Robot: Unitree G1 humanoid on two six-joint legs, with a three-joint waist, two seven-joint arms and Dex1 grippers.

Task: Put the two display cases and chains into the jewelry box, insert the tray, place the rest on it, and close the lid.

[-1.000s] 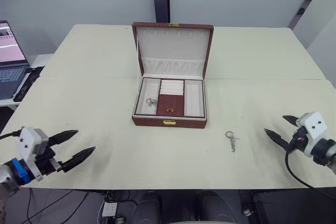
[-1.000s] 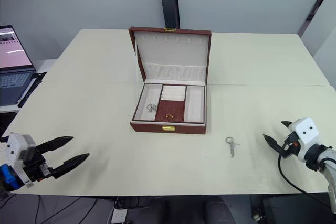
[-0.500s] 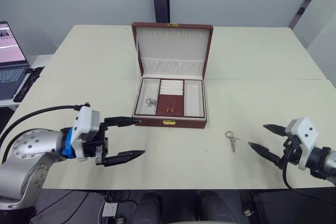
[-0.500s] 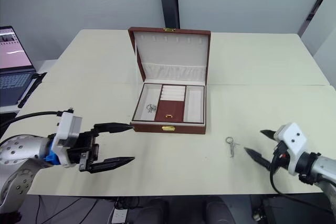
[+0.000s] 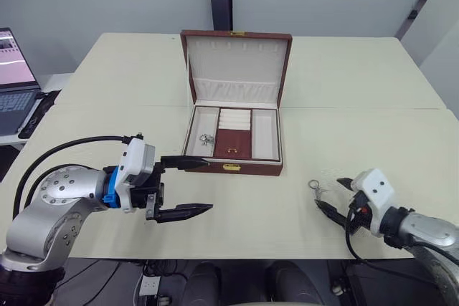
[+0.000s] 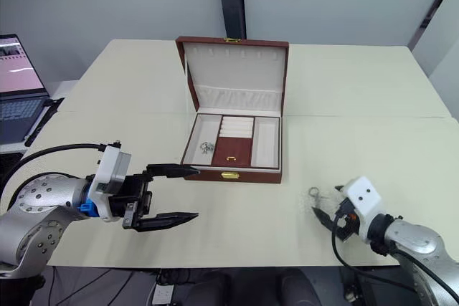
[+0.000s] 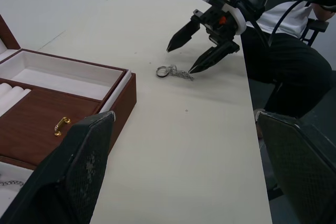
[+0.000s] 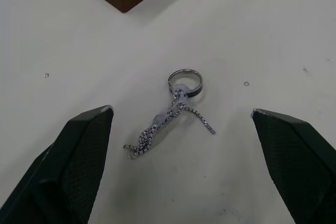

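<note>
Nearest the robot, the left gripper (image 5: 188, 188) hovers over the front of the cream desk (image 5: 107, 84), its jaws spread wide, one fingertip reaching just in front of the jewelry box's lower left corner. On the other side, the right gripper (image 5: 334, 198) sits low over the desk with its jaws wide too, and a small silver ring with a short chain (image 8: 176, 106) lies on the desk between them, touched by neither finger.

Further back, at the middle of the desk, stands the jewelry box (image 5: 231, 167). The tray (image 5: 233, 142) sits inside it, with its maroon centre panel and gold pull, and a small silvery piece (image 5: 206, 139) rests in its left slot. The lid (image 5: 237, 66) stands upright, showing its cream lining. At the far left edge a laptop (image 5: 14, 84) is open.
</note>
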